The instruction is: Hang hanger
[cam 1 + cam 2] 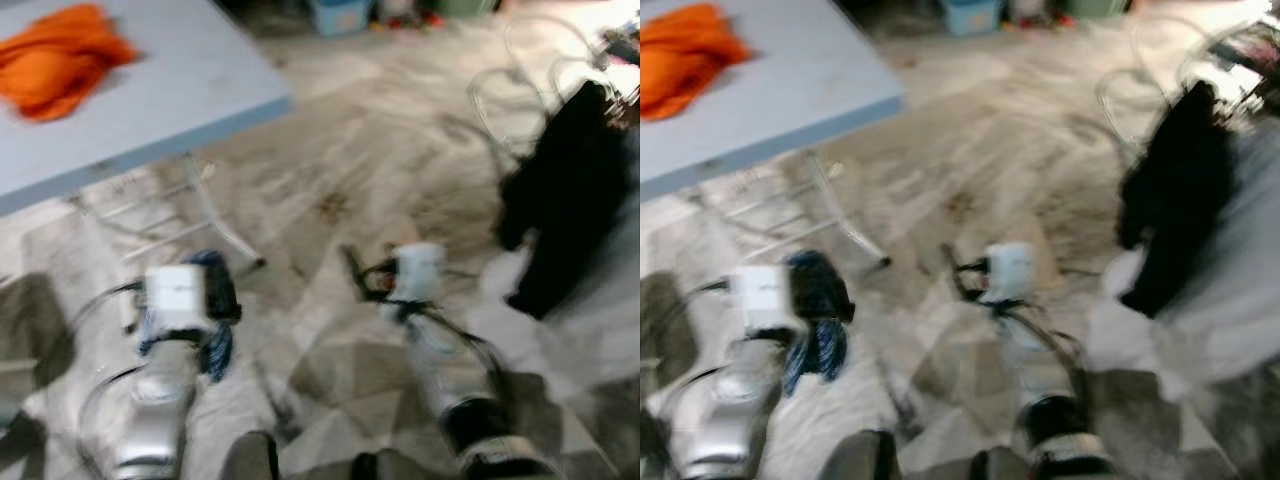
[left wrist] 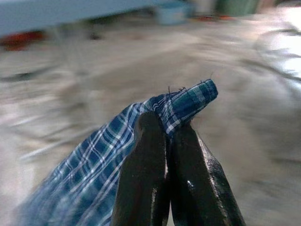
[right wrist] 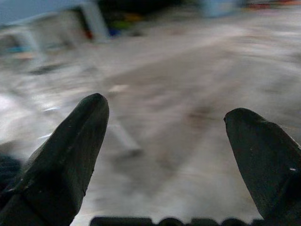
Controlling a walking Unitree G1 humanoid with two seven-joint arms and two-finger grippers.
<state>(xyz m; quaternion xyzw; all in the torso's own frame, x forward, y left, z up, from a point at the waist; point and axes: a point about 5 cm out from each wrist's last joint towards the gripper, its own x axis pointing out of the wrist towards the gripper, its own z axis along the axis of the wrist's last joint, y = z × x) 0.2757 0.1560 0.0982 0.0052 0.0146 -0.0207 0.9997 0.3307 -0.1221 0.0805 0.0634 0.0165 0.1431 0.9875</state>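
Fingers (image 2: 146, 155) of the left gripper (image 2: 167, 132) were pressed together on a fold of blue plaid cloth (image 2: 94, 169), which bunched above the fingertips and trailed away beneath them. In the head views the same cloth (image 1: 215, 300) hung at the left wrist, low over the pale patterned floor (image 1: 340, 170). The right gripper (image 3: 169, 122) hovered above the floor with its two fingers spread wide and nothing between them. A grey-blue table (image 1: 190, 80) stood ahead on the left with an orange cloth (image 1: 60, 55) lying on it. On the right, a black garment (image 1: 565, 190) hung among pale wire hangers (image 1: 510, 90), too blurred to make out clearly.
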